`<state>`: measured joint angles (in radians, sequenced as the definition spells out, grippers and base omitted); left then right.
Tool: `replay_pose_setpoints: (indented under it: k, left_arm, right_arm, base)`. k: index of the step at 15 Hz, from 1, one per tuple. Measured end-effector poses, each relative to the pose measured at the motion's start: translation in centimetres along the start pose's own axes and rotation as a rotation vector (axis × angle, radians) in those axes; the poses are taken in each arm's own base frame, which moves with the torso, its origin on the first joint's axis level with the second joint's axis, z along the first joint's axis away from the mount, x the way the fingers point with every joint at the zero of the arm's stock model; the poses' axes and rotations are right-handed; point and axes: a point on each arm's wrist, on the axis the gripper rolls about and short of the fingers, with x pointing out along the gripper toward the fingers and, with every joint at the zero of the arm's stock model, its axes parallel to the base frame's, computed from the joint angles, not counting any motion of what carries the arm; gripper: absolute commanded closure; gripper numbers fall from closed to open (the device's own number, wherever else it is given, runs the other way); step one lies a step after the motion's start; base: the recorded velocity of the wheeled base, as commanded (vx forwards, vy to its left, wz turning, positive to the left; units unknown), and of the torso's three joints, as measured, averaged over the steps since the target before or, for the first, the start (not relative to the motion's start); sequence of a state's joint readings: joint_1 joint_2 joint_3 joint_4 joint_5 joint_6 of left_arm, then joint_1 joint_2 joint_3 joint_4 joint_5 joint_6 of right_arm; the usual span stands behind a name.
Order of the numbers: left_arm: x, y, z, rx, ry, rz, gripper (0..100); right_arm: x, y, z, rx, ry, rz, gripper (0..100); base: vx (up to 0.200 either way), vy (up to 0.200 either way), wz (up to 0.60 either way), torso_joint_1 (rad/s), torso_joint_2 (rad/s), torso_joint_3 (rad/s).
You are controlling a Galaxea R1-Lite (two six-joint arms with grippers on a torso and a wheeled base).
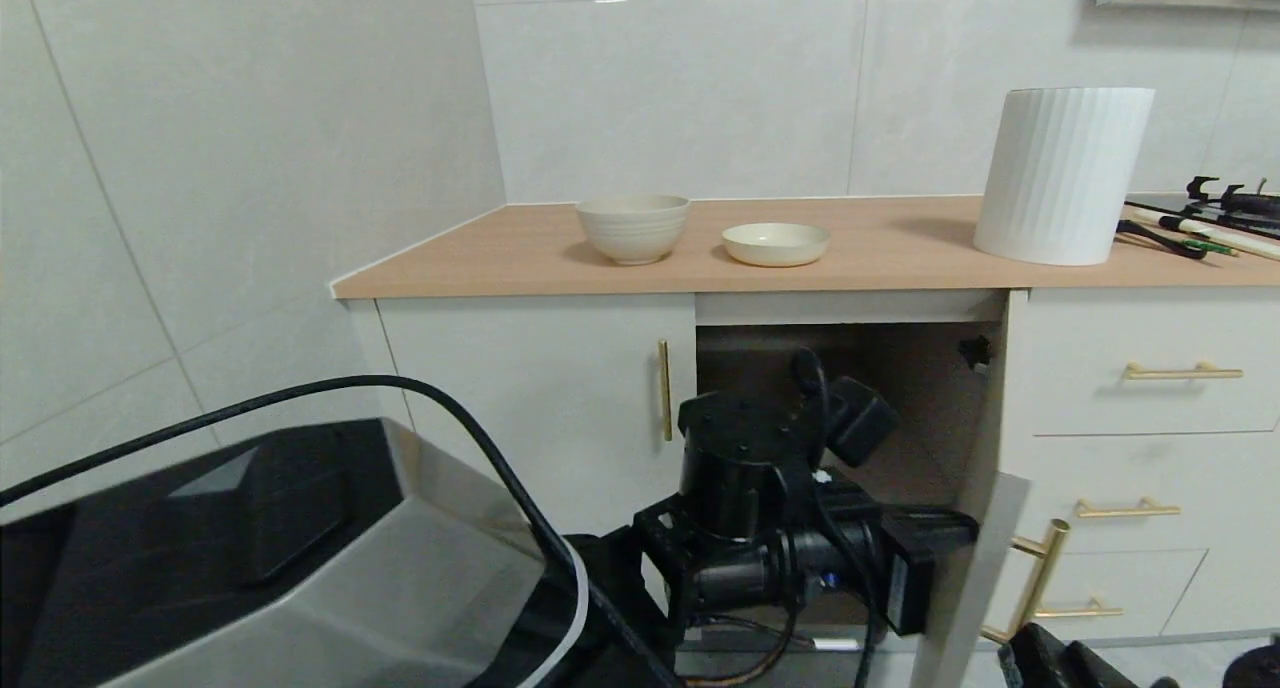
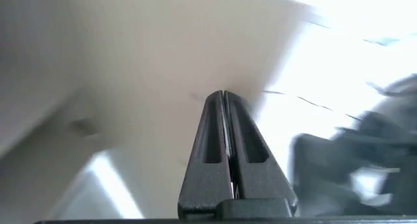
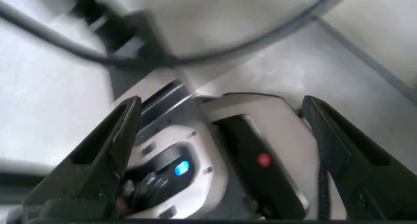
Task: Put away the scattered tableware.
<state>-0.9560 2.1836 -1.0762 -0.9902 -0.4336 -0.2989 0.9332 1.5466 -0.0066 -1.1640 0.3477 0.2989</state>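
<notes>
Wooden countertop point(image 1: 900, 253) bears a bowl point(image 1: 633, 228) and a shallow dish point(image 1: 775, 243). Left claw point(image 2: 223, 100) is pressed closed, pale surface ahead; right claw point(image 3: 221, 107) gapes wide, empty.

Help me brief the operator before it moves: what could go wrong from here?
1. The bowl and the small dish sit close together on the counter; reaching for one may nudge the other.
2. The open cabinet door juts out beside the black arm, which might strike it when lifting.
3. The left hand is shut, so it would likely push a dish rather than grip it.
</notes>
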Motion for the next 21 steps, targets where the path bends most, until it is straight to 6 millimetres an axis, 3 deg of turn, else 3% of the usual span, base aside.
replay_pose_setpoints:
  k: [1,2,5,8,10,12,15,18,19,21]
  left_arm:
    - [-0.3,-1.2,0.3,0.005,0.003,-0.02,100]
    - [-1.0,-1.3,0.8,0.006,-0.005,-0.01,100]
    - [-4.9,1.3,2.5,-0.007,-0.049,0.121,100]
    - [-10.8,3.4,4.2,-0.031,-0.082,0.273,100]
    - [-15.1,4.0,5.3,-0.078,-0.065,0.386,100]
    - [-19.6,3.5,6.3,-0.138,-0.043,0.51,100]
    - [-25.4,1.8,7.2,-0.178,-0.08,0.676,100]
    - [-28.4,0.7,7.5,-0.173,-0.141,0.757,100]
    - [-28.9,0.5,7.4,-0.177,-0.143,0.769,0]
    - [-29.3,0.1,7.5,-0.175,-0.153,0.777,0]
  right_arm:
    - [-0.2,0.4,0.0,-0.017,-0.007,0.018,0]
    - [-0.4,0.6,0.1,-0.025,-0.013,0.026,0]
    - [-0.3,0.8,0.6,-0.034,-0.044,0.006,0]
    - [1.3,-0.2,3.9,-0.041,-0.189,-0.132,0]
    - [2.9,-1.6,7.3,-0.042,-0.302,-0.259,0]
    - [4.3,-4.0,9.2,-0.035,-0.254,-0.416,0]
    - [4.7,-7.3,12.3,-0.022,-0.217,-0.58,0]
    - [4.4,-8.5,15.4,-0.008,-0.218,-0.646,0]
    - [4.2,-8.7,16.6,-0.004,-0.224,-0.666,0]
    - [3.4,-8.9,18.6,-0.001,-0.253,-0.699,0]
  base:
    - [0.0,0.0,0.0,0.0,0.0,0.0]
    - [0.0,0.0,0.0,0.0,0.0,0.0]
    - [0.0,0.0,0.0,0.0,0.0,0.0]
    - [0.0,0.0,0.0,0.0,0.0,0.0]
    - [0.0,0.0,0.0,0.0,0.0,0.0]
    - [0.0,0.0,0.0,0.0,0.0,0.0]
    - [0.0,0.0,0.0,0.0,0.0,0.0]
    - [0.0,0.0,0.0,0.0,0.0,0.0]
    - [0.0,0.0,0.0,0.0,0.0,0.0]
    - [0.0,0.0,0.0,0.0,0.0,0.0]
